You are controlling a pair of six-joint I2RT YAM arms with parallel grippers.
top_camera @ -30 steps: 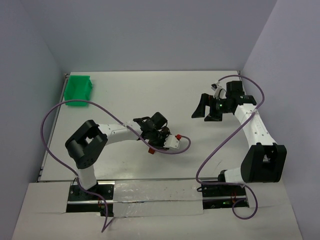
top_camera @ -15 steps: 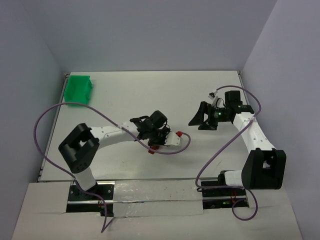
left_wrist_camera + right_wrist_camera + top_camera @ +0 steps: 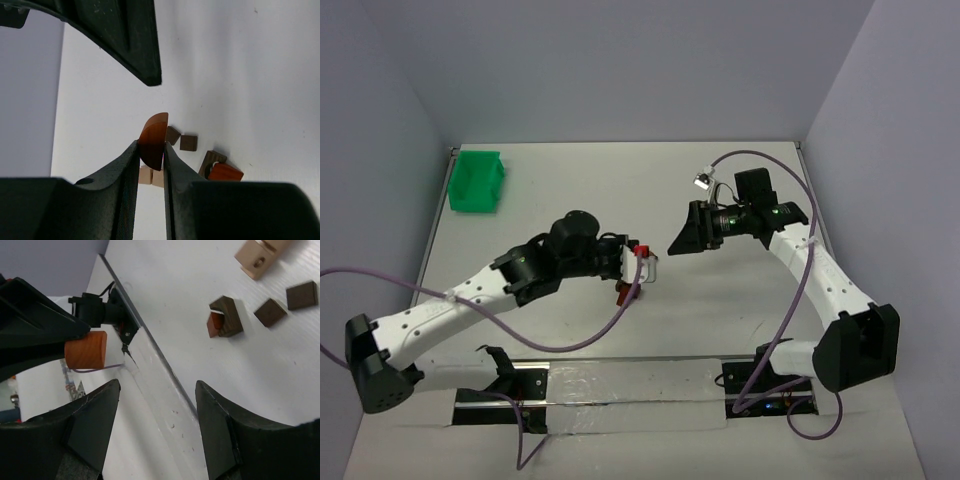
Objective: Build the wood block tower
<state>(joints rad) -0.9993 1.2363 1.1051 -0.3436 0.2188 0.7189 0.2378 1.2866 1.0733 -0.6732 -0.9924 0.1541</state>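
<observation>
Two grippers face each other mid-table. Your left gripper (image 3: pixel 151 150) is clenched on a reddish-brown half-round block (image 3: pixel 155 130), lifted over the loose blocks (image 3: pixel 188 143) lying there. Your right gripper (image 3: pixel 156 390) stands released, holding nothing. Bare table (image 3: pixel 580 180) spreads toward the far edge, and the green tray (image 3: pixel 477 182) sits in the far-left corner.

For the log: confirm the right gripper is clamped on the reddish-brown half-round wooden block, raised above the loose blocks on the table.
Wrong gripper: the left gripper is clamped on the reddish-brown half-round wooden block, raised above the loose blocks on the table. The left wrist view shows it.
</observation>
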